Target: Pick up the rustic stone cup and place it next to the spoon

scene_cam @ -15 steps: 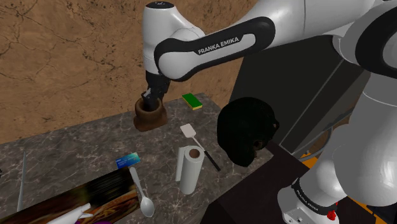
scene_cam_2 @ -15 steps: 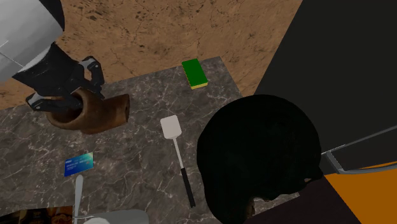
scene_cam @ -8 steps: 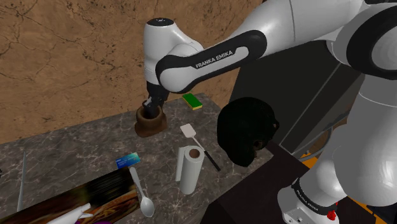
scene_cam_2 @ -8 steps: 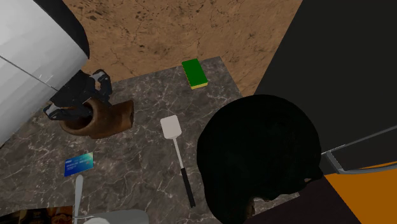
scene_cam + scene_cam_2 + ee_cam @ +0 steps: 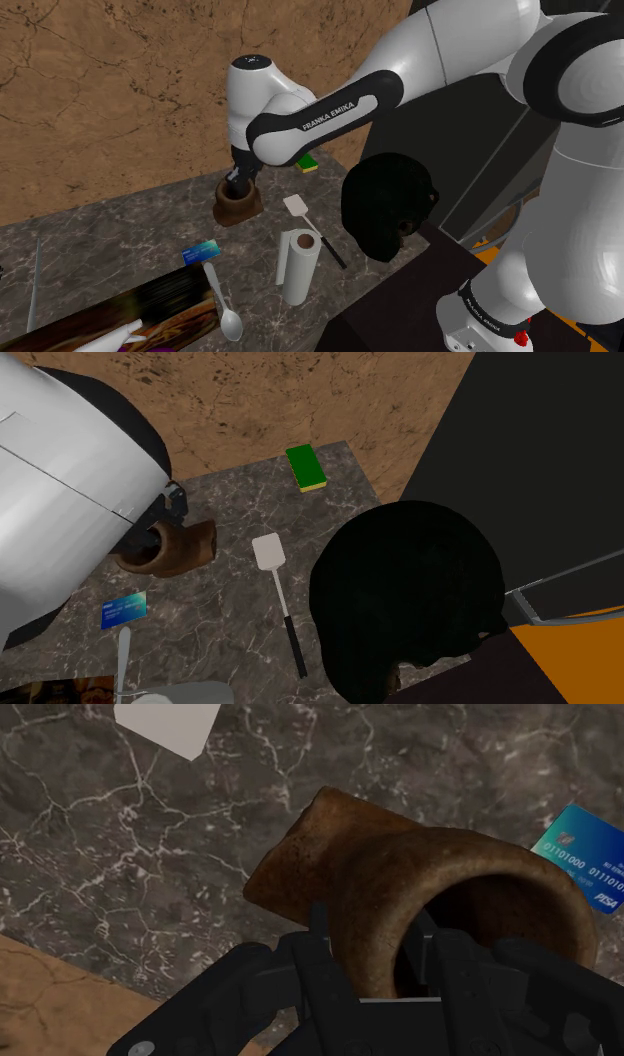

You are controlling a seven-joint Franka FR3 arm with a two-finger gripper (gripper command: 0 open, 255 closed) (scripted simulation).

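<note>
The brown, rough-surfaced cup (image 5: 238, 206) hangs close over the dark marble counter (image 5: 120, 225), tilted. My gripper (image 5: 236, 186) is shut on its rim. In the wrist view one finger (image 5: 320, 954) presses the outside of the cup (image 5: 390, 864) and the other finger (image 5: 447, 959) reaches into its mouth; the gripper (image 5: 385, 966) holds it firmly. In the second exterior view the cup (image 5: 185, 547) shows beside the white arm, which hides the hand. The grey spoon (image 5: 222, 300) lies near the counter's front, its handle (image 5: 123, 652) below a blue card.
A blue bank card (image 5: 200, 251) lies between cup and spoon. A white spatula (image 5: 271, 554) lies toward the second exterior view's right, a green sponge (image 5: 307, 467) at the far corner. A paper towel roll (image 5: 298, 265) stands near the spoon. A black rounded shape (image 5: 385, 205) borders the counter.
The gripper has carried the cup lower toward the counter and toward the second exterior view's right, nearer the spatula. The arm now covers more of that view.
</note>
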